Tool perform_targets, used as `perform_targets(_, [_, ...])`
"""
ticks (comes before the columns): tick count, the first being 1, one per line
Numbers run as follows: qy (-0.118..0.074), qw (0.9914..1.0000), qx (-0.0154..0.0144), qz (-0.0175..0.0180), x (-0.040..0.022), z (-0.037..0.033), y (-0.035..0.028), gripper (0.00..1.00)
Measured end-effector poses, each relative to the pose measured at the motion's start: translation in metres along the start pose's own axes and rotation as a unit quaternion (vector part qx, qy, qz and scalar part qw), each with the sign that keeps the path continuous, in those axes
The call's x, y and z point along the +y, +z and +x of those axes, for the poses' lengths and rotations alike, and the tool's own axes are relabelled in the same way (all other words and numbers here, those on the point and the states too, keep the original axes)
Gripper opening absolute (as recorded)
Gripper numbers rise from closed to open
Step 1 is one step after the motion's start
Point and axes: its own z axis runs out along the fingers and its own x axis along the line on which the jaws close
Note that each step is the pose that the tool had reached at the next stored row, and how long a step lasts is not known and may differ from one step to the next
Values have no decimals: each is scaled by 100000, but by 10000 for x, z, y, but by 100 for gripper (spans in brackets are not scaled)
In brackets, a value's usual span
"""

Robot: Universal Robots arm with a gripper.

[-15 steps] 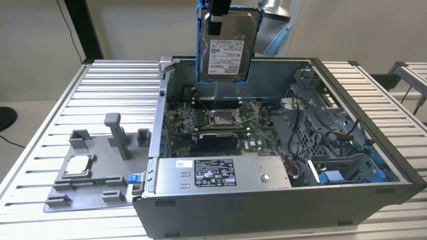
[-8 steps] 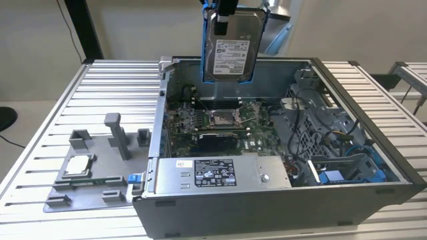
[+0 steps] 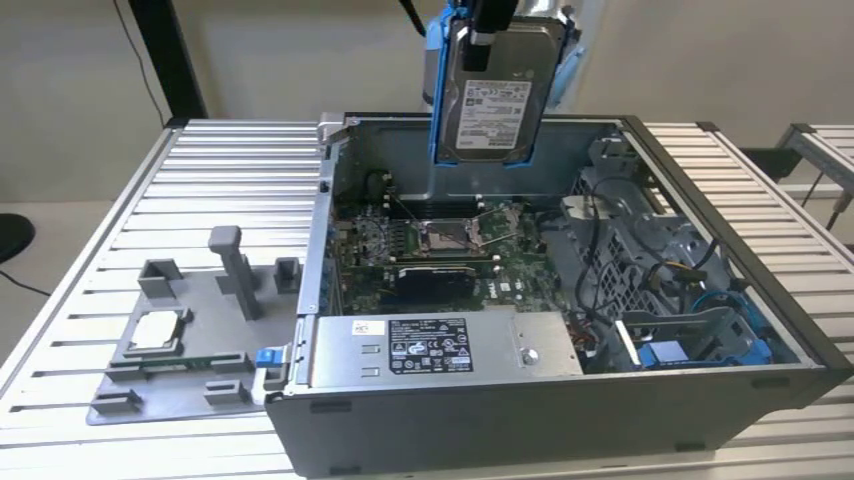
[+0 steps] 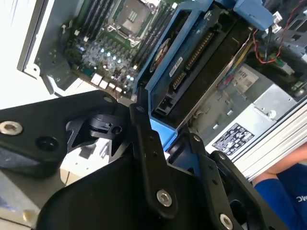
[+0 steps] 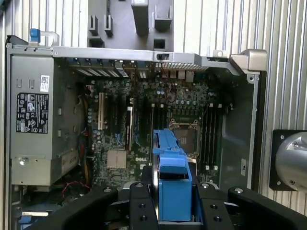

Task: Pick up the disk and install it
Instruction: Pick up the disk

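Blue-framed silver disk hangs upright in the air at 12 o'clock in the exterior view, label facing the camera. It is over the inside of the open computer case. It is not installed: its lower edge is clear of the motherboard beneath.

The gripper holds the disk from above, closed on the top end of the blue frame. In the first wrist view the black fingers sit on either side of the frame, and the processor socket lies past the disk's free end.

Inside the case, a long grey box with a white sticker lies at 6 o'clock. A grey fixture plate rests on the slatted metal table at 9 o'clock from the case, just beside it. A small square silver chip sits on the plate.

In the second wrist view, beyond the case, there is possibly a person's blue sleeve, only partly seen.
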Motion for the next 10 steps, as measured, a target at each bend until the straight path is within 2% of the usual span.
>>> perform_targets(5, [-1,100000,-7,1,-210,49,-9,0])
perform_targets(10, [2,100000,-9,-2,-368,120,-17,0])
